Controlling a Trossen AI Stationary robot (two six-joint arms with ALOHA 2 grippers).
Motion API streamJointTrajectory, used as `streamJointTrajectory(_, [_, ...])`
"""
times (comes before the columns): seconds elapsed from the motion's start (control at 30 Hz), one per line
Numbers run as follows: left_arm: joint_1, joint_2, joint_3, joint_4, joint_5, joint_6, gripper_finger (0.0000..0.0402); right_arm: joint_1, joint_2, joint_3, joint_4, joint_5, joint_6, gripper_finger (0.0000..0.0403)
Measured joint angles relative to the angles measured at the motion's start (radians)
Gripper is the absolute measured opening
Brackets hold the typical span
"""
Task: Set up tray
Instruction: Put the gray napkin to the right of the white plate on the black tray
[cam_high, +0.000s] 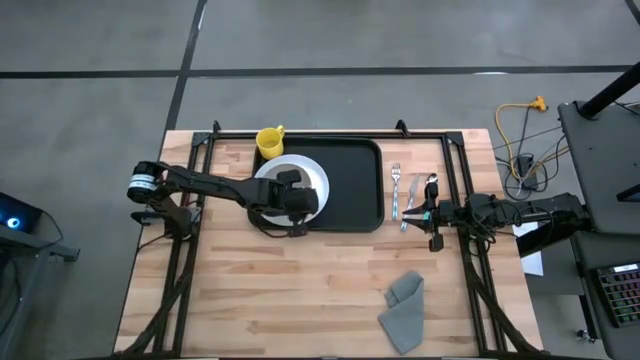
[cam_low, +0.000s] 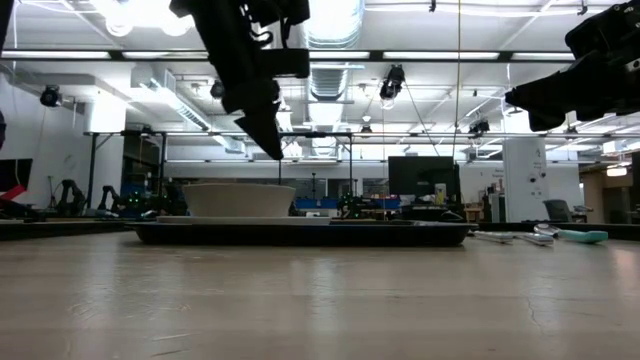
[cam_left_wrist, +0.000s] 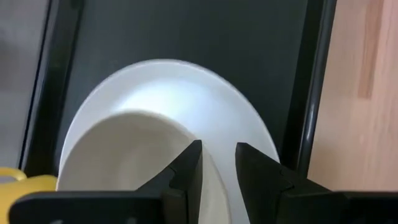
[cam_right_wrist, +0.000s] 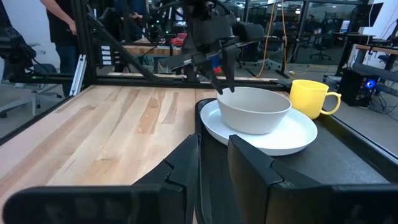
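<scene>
The black tray (cam_high: 355, 190) lies at the table's middle far side. A white plate (cam_right_wrist: 292, 134) rests on its left part, and a white bowl (cam_right_wrist: 255, 109) stands upright on the plate. A yellow mug (cam_right_wrist: 311, 96) stands at the tray's far-left corner. My left gripper (cam_right_wrist: 224, 87) points down just above the bowl's near rim (cam_left_wrist: 168, 124), fingers narrowly open and holding nothing; the low view shows its tips (cam_low: 275, 150) clear of the bowl (cam_low: 240, 200). My right gripper (cam_right_wrist: 213, 162) hovers right of the tray near the cutlery (cam_high: 412, 195), narrowly open and holding nothing.
A fork (cam_high: 396, 190), a spoon (cam_high: 430, 185) and another utensil lie on the wood right of the tray. A crumpled grey napkin (cam_high: 403, 305) lies near the table's near right edge. Bare wood spans the near half of the table (cam_high: 280, 290).
</scene>
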Motion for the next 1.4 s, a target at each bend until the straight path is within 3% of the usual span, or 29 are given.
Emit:
streamJointTrajectory(0.27, [-0.034,0.0,0.0,0.034,0.035,-0.096,0.0077,0.0,0.0,0.0,0.0,0.0,0.0,0.0068])
streamJointTrajectory(0.73, [-0.302,-0.01,0.0,0.057,0.047,-0.091,0.0077,0.0,0.0,0.0,0.0,0.0,0.0,0.0079])
streamJointTrajectory(1.03, [-0.47,-0.014,0.072,0.055,0.047,-0.121,0.0077,0.0,0.0,0.0,0.0,0.0,0.0,0.0068])
streamJointTrajectory(1.4, [-0.523,-0.015,0.129,0.061,0.045,-0.175,0.0077,0.0,0.0,0.0,0.0,0.0,0.0,0.0079])
